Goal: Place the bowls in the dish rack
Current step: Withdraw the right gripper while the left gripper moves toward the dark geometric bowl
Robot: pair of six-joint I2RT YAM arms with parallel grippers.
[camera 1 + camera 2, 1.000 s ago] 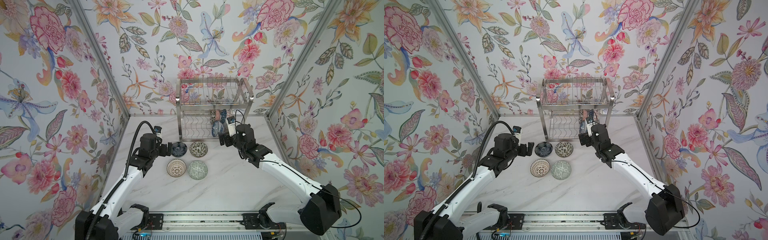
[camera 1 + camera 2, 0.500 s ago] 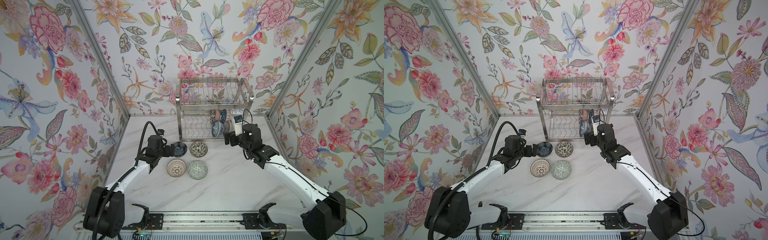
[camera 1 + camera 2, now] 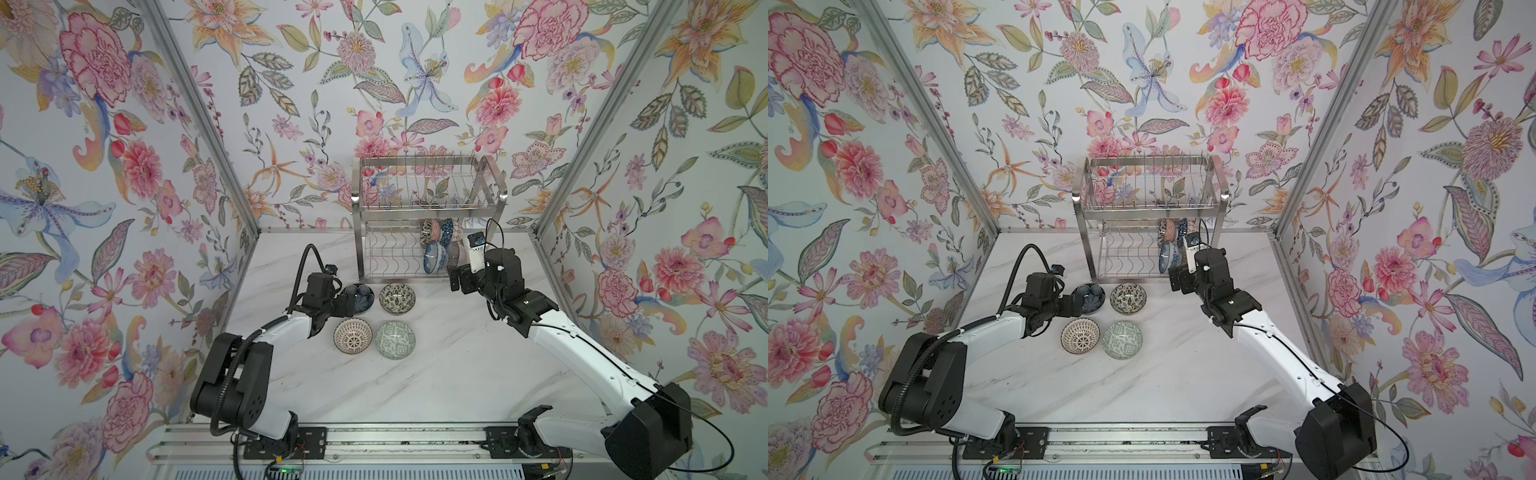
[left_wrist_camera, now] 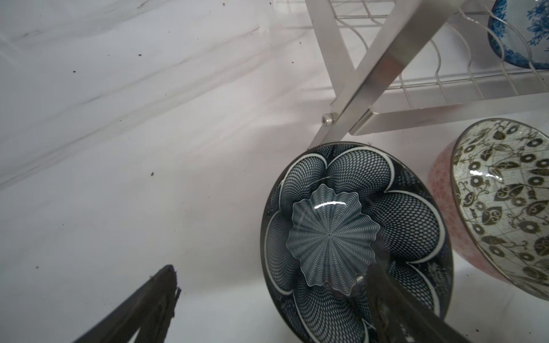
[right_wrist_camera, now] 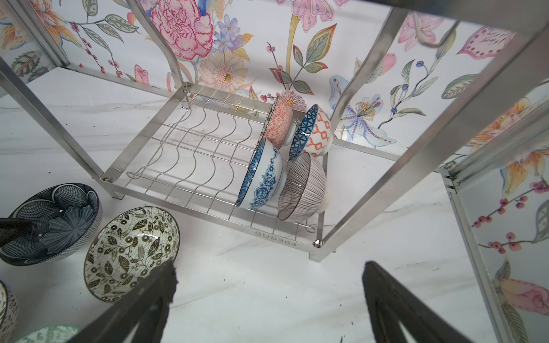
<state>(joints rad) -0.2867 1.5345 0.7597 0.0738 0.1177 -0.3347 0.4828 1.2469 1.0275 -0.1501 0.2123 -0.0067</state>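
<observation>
Navy bowl straddled by left pincer; unclamped

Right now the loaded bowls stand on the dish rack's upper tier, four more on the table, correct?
No: the loaded bowls stand on the lower tier of the dish rack, as the right wrist view shows. Four bowls are on the table.

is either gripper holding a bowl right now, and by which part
Nothing is held. The left gripper is open, straddling the rim of the dark netted bowl but not closed on it; the right gripper is open and empty.
</observation>
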